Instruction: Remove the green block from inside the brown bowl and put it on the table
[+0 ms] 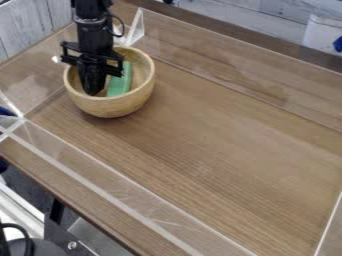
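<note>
The brown bowl (118,107) stands on the table (221,140) near its far left corner. Inside it lies the green block (122,83), tilted against the right inner wall. My black gripper (91,87) points down into the bowl's left half, its fingers pressed together just left of the block. The fingertips are low inside the bowl, and the near rim partly hides them. Whether they touch the block cannot be made out. Nothing shows between the fingers.
Clear acrylic walls (54,150) edge the tabletop on all sides, with the near-left wall close to the bowl. Bare wood-grain surface stretches to the right and toward the front of the bowl.
</note>
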Controlling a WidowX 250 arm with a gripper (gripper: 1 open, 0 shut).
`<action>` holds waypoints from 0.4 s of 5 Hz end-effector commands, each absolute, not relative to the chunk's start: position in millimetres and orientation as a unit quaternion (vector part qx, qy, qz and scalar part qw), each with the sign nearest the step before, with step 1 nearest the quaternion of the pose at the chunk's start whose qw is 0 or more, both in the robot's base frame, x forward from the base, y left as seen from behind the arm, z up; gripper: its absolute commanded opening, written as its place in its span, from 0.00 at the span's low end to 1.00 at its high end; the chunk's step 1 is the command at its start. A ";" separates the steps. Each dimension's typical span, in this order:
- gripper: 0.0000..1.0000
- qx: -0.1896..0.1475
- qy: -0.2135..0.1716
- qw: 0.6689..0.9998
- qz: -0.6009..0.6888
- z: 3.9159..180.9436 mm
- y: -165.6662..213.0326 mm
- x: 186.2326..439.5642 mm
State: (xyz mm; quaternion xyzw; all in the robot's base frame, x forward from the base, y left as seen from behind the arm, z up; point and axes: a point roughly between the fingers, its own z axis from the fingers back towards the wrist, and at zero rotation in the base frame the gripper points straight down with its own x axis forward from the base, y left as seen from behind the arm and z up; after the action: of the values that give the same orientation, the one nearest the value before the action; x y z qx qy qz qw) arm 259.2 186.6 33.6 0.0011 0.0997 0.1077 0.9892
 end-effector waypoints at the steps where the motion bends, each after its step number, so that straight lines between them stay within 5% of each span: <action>1: 0.00 0.016 0.074 0.991 0.111 48.7 195.5 268.5; 2: 0.00 0.015 0.076 0.991 0.111 47.4 195.5 270.0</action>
State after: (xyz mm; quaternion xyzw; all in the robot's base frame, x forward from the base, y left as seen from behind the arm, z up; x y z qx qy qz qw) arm 261.4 188.1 33.1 0.0009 0.1005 0.1087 0.9890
